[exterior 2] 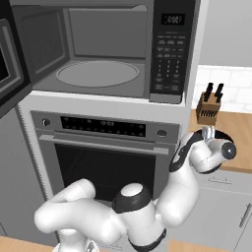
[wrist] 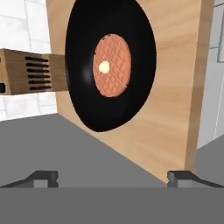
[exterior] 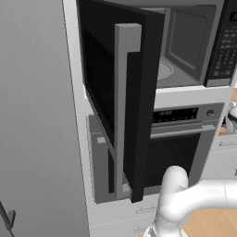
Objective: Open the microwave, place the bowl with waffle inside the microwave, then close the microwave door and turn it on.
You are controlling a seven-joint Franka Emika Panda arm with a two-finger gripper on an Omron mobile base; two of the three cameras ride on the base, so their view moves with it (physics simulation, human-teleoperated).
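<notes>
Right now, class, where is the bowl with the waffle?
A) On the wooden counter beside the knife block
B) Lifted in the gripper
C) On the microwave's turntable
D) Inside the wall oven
A: in the hand view the bowl holding the waffle rests on the wooden counter beside the knife block, while the microwave turntable is bare.

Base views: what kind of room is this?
A kitchen, simulated. A built-in microwave with its door swung open sits above a steel wall oven; to the right, a knife block stands on a wooden counter.
</notes>
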